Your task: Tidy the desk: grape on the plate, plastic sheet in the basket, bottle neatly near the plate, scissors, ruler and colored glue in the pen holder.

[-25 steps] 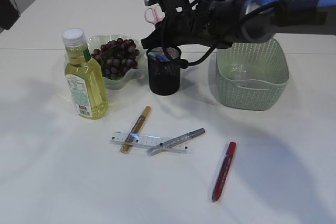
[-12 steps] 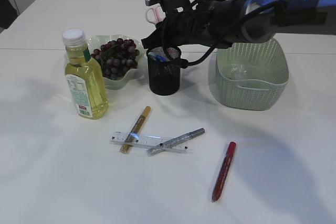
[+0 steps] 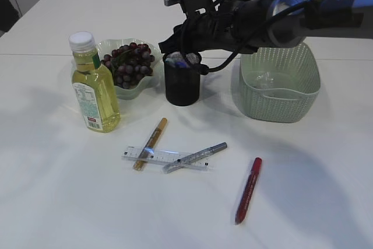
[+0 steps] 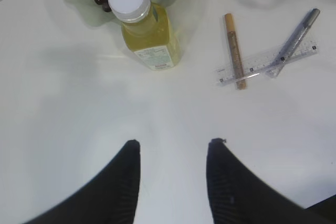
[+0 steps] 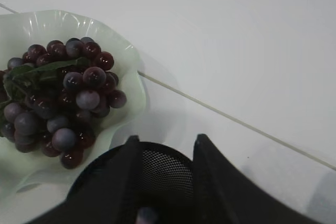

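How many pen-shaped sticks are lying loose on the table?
3: a gold one crossing the ruler's left end, a silver one across its right end, a red one alone further right. More may hide inside the black holder.

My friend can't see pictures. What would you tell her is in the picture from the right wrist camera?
Two black gripper fingers hang open just above a black mesh pen holder, with nothing between them. Beside the holder, on the left, a pale green wavy plate holds a bunch of dark grapes. The rest is white table.
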